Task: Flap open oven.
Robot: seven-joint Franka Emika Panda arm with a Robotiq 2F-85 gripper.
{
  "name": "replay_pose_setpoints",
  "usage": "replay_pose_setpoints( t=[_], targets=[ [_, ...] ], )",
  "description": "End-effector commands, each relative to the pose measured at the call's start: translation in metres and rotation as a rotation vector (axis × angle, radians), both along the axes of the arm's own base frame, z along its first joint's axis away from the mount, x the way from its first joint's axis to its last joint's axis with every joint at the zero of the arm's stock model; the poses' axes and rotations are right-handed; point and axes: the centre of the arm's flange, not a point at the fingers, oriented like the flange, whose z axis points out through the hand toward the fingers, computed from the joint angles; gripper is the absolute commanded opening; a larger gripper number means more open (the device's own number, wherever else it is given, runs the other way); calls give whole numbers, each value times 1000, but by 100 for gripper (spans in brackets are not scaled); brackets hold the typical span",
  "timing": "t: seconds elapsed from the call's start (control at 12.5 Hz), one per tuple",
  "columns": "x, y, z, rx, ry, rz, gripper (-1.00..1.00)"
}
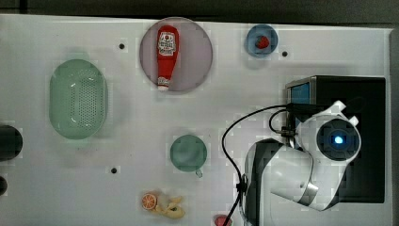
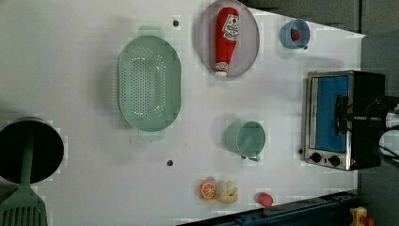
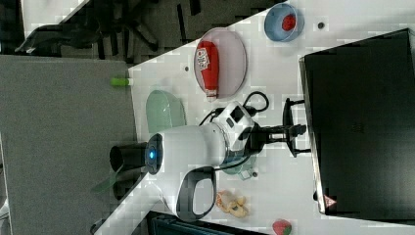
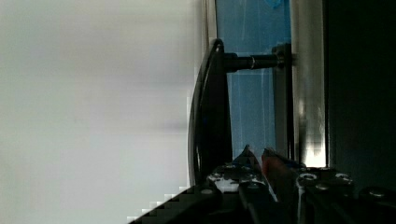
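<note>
The oven stands at the left view's right edge, and its blue glass door is closed against the silver frame. Its black top lies at the top view's right, partly under my arm. The dark bar handle stands off the glass on a post. My gripper reaches down into the gap between the handle and the glass. Its fingertips are almost together with nothing between them. In the right view the gripper sits at the middle of the handle, in front of the oven.
A ketchup bottle lies on a plate. A blue bowl holds a strawberry. A green colander, a green cup and toy food lie to the top view's left of the oven. My black cable loops beside the arm.
</note>
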Motion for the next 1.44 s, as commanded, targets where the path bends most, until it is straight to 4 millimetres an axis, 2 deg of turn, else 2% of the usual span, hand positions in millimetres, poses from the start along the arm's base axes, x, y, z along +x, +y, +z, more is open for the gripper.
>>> replay_pose_setpoints(
  t=[0.08,0.4,0.72,1.04,1.2,1.44],
  targets=[
    [16,54,-12,-59,42,100,-65],
    [22,100,-31,-170,67,12,-65],
    [25,148,-60,-326,97,5,-65],
    [23,189,-97,-446,113,5,-65],
    [23,203,-119,-471,103,-21,-65],
    [22,224,-155,-518,129,51,-65]
  ],
)
